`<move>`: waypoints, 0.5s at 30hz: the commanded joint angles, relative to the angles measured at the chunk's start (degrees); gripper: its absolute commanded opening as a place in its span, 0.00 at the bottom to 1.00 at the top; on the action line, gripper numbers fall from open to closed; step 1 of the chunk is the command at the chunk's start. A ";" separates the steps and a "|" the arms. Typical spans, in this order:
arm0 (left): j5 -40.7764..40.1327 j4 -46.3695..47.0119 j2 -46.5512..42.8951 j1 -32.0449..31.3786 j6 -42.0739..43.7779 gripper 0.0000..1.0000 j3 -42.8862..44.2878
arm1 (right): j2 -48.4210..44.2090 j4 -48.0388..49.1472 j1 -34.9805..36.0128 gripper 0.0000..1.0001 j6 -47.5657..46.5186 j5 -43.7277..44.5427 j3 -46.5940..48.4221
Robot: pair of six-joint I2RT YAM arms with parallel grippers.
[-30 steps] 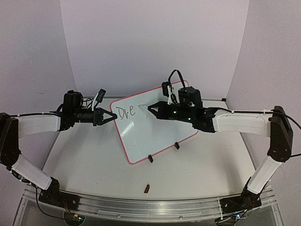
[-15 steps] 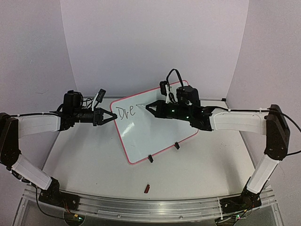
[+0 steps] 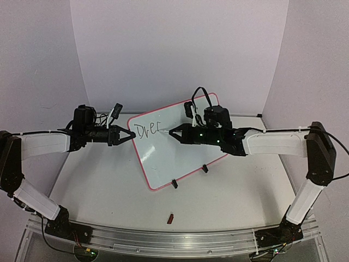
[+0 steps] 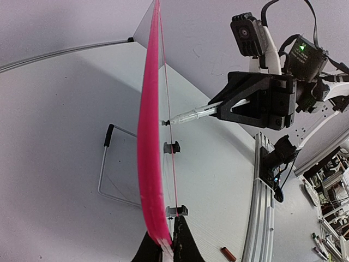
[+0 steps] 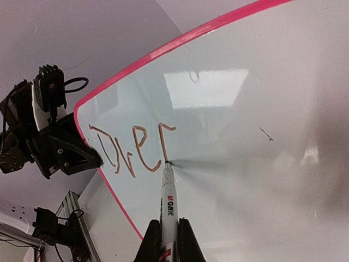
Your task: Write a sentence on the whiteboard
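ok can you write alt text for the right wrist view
A marker clamped in the right pincer presses its tip on a glossy whiteboard, at the foot of the last of four handwritten letters. At left, the left pincer grips the board's pink frame.

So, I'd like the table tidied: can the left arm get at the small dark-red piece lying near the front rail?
Probably not yet: the left gripper is shut on the edge of the glossy white, pink-framed whiteboard. The small dark-red piece itself lies in the open, nothing around it.
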 commanded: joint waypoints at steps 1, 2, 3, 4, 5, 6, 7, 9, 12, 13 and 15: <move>-0.11 -2.94 0.21 -1.45 6.51 0.00 0.61 | -1.34 -0.20 -0.29 0.00 0.38 1.34 -1.23; -0.14 -2.93 0.17 -1.46 6.49 0.00 0.60 | -1.47 -0.27 -0.28 0.00 0.28 1.68 -1.23; -0.14 -2.93 0.16 -1.46 6.50 0.00 0.58 | -1.58 -0.29 -0.27 0.00 0.24 2.08 -1.11; -0.14 -2.97 0.16 -1.46 6.55 0.00 0.60 | -1.69 -0.29 -0.28 0.00 0.19 2.59 -1.00; -0.18 -3.01 0.16 -1.46 6.59 0.00 0.59 | -1.81 -0.29 -0.27 0.00 0.15 3.13 -0.83; -0.22 -3.02 0.16 -1.49 6.58 0.00 0.52 | -1.89 -0.29 -0.26 0.00 0.08 3.64 -0.59; -0.23 -3.03 0.15 -1.47 6.62 0.00 0.47 | -1.99 -0.29 -0.26 0.00 -0.02 4.07 -0.36; -0.21 -3.10 0.06 -1.46 6.62 0.00 0.51 | -2.16 -0.29 -0.28 0.00 -0.32 5.00 0.16; -0.29 -3.16 0.04 -1.46 6.68 0.00 0.50 | -2.36 -0.29 -0.31 0.00 -0.70 5.85 0.94; -0.31 -3.19 0.03 -1.46 6.70 0.00 0.48 | -2.41 -0.29 -0.31 0.00 -0.79 6.02 1.16; -0.27 -3.19 -0.10 -1.47 6.71 0.00 0.52 | -2.40 -0.29 -0.27 0.00 -0.93 6.27 1.57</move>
